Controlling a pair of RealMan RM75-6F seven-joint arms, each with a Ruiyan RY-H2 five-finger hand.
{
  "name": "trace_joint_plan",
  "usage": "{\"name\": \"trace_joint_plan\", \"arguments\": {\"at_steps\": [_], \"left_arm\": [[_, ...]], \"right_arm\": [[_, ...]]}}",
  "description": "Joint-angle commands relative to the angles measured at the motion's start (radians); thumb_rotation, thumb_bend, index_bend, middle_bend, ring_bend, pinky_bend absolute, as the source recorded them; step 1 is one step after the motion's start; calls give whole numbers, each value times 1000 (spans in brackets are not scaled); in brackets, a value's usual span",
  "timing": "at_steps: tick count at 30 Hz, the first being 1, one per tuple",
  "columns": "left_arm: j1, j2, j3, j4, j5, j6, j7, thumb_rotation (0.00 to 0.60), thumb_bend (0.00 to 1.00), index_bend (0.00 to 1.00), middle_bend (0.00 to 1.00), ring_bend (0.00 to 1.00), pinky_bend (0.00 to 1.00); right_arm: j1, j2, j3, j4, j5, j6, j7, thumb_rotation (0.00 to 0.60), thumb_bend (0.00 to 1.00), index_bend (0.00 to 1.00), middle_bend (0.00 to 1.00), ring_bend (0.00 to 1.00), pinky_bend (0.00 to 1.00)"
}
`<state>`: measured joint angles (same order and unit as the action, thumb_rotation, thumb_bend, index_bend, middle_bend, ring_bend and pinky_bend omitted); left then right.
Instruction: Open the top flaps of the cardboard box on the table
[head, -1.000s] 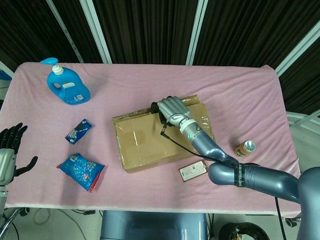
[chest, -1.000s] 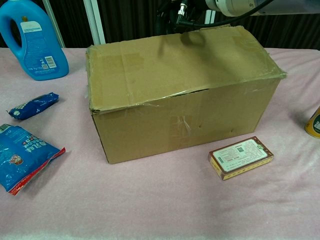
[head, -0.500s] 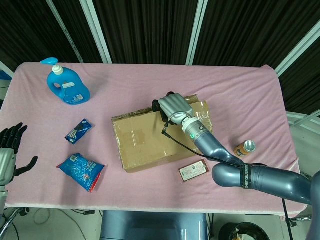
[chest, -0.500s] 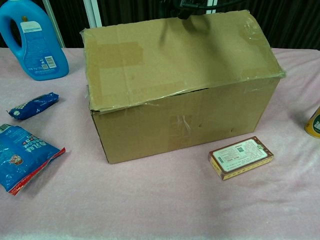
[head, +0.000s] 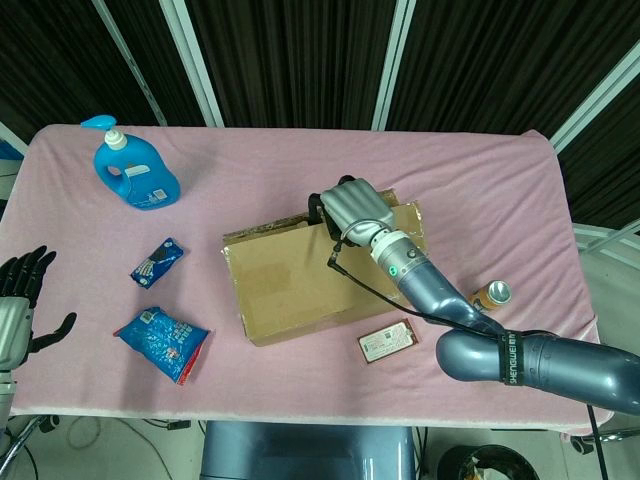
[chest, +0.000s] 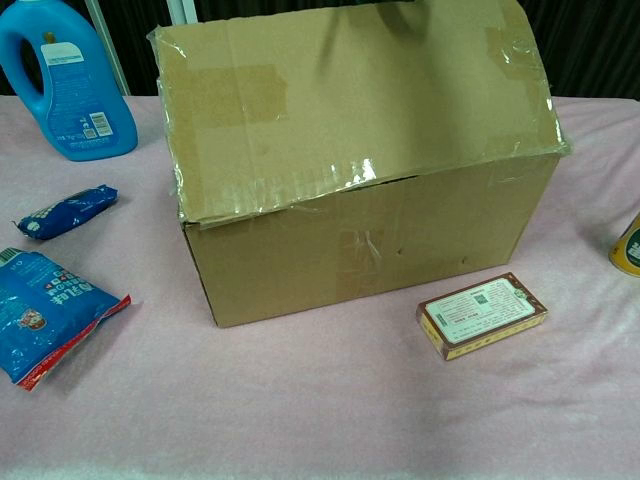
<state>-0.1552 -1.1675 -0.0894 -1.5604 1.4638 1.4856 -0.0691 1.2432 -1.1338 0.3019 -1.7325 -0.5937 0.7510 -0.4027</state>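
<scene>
- While the box (head: 300, 285) sits mid-bench on the pink cloth (head: 300, 170), its brown corrugated top flap (chest: 350, 110) tilts up at the far edge; clear glossy tape wrinkles along the front seam and over the corners.
- Right robot hand (head: 355, 207), grey metal with a dark palm, grips the flap's far edge, fingers curled over it; a black cable trails from the wrist. The chest view does not show this hand.
- Left robot hand (head: 20, 290), black-fingered, hangs at the bench's near left edge with fingers spread apart, holding nothing.
- Bench covering is a soft, slightly napped pink fabric that drapes over the edges.
- Blue plastic pump bottle (chest: 65, 85) stands at the far left; it has a blue pump head and a white back label of fine print with a barcode, too small to read.
- Small dark-blue snack pack (chest: 68, 212) lies left of the box, crinkled foil, print illegible.
- Larger blue bag (chest: 45, 310) with a red edge lies nearer the front, well apart from the box; its lettering cannot be made out.
- Flat rectangular carton (chest: 482, 315), maroon with a cream panel and a small green mark, lies just beside the box's front right corner; text unreadable.
- Gold-toned can (head: 491, 296) stands to the right, round silver lid upward.
</scene>
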Motion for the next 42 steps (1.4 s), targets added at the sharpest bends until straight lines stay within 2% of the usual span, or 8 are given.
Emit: {"name": "trace_joint_plan", "arguments": {"at_steps": [1,9,18,27,42], "left_arm": [[0,0,1,1,1,-1,0,600,265,0,11,0,0],[1,-2,2,2,11,5,8,600,265,0,11,0,0],[3,-6,2,5,19,13,14,600,264,0,11,0,0],[4,-12,2,11,25,18,19,600,265,0,11,0,0],[5,-16,2,15,29,20,26,600,275,0,12,0,0]], "right_arm": [[7,42,-1,-36,21,5,-15,600,1000,443,580,492,248],[5,174,-20,-157,81,3,-34,600,1000,443,580,491,248],[-27,305,-37,-275,100,8,-18,600,1000,443,580,492,248],[-71,433,-38,-378,71,-5,18,600,1000,443,583,492,248],[-180,592,-36,-512,-20,-35,115,600,1000,442,598,505,248]]}}
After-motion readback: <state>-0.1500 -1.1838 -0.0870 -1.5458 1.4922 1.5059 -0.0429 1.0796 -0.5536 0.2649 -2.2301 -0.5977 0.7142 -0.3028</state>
